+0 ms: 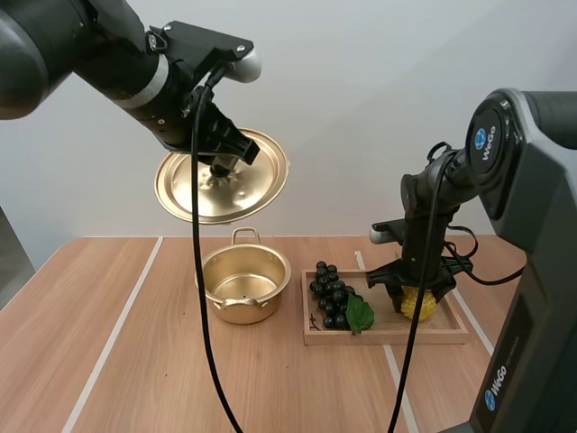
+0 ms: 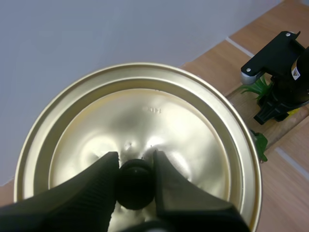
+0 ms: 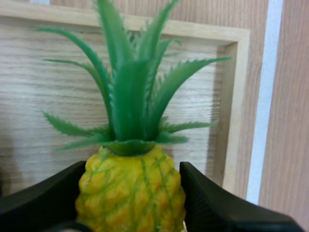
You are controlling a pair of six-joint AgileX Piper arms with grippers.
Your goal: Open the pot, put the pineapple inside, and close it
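Two hands are shown at work. The left hand pinches the black knob of the golden lid between its two fingers and holds the lid in the air, tilted, with its knob side turned toward the hand. The lid hangs above the open pot and well apart from it. The pot is golden, has two handles, holds nothing, and stands on the wooden tabletop. The right hand is lowered into the wooden tray, its two fingers pressed against opposite flanks of the pineapple, gripping its yellow body. The green crown juts out beyond the fingertips over the tray floor. The pineapple lies at the right end of the tray, near its right rim, not in the pot. A bunch of dark grapes with a green leaf occupies the tray's left end. The tray sits just beside the pot, to its right.
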